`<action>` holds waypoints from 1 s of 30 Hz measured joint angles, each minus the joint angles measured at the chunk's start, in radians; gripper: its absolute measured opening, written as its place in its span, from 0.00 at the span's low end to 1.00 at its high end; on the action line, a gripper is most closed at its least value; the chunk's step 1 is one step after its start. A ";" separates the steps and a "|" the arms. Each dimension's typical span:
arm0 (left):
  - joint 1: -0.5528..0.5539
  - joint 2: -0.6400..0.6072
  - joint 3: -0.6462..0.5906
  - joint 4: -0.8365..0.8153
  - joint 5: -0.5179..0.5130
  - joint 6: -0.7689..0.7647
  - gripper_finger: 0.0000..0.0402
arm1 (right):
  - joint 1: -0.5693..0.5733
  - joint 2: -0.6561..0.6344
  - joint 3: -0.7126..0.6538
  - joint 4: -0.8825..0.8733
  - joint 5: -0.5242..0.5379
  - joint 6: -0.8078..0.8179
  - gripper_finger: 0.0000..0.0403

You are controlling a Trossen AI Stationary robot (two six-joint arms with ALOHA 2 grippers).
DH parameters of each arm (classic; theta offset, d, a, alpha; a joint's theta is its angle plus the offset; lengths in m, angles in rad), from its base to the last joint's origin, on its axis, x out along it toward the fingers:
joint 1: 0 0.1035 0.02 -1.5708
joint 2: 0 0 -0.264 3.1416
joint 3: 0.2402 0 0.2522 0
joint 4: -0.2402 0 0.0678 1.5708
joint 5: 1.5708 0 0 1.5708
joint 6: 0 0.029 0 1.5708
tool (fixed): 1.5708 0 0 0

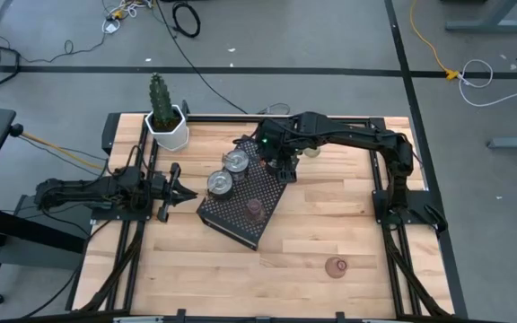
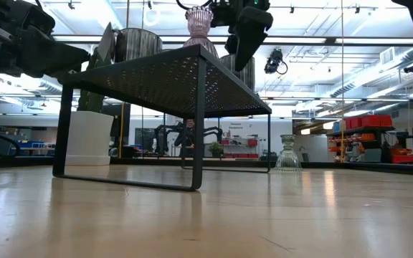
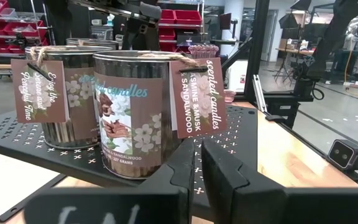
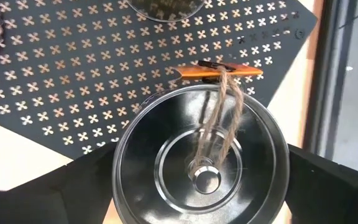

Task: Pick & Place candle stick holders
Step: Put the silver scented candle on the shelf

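Note:
The black perforated tray point(image 1: 240, 224) stands mid-table on legs. Two silver candle tins point(image 1: 236, 161) point(image 1: 220, 183) and a pink glass holder point(image 1: 254, 209) stand on it. A third silver tin point(image 4: 201, 155), with a lid knob and a twine tag, stands at the tray's far right corner. My right gripper point(image 4: 197, 186) hangs over it, open, pointing steeply down, one finger on each side. Another pink holder point(image 1: 336, 266) sits on the wood near the front right. A clear glass holder point(image 2: 287, 153) stands on the wood beyond the tray. My left gripper point(image 3: 197, 168) waits shut at the left, level. My right gripper comes from above with its fingers point(image 4: 334, 186) spread beside the tin's round wall point(image 4: 284, 155), on opposite sides. The tin stands upright on the tray. Whether the fingers touch the wall I cannot tell.
A white hexagonal pot with a cactus point(image 1: 167, 126) stands at the far left corner. Bare wood lies in front of the tray and to its right. My left gripper's fingertips are close to the tray's left side and the nearer tin point(image 3: 132, 112).

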 joint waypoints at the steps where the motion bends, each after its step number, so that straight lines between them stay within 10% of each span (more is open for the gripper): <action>1: 0.000 0.000 0.000 0.000 0.000 0.000 0.09 | 0.000 0.000 0.000 0.000 0.008 -0.002 0.97; 30: 0.000 0.000 0.000 0.000 0.000 0.000 0.09 | 0.000 0.000 0.000 0.004 0.004 0.024 0.99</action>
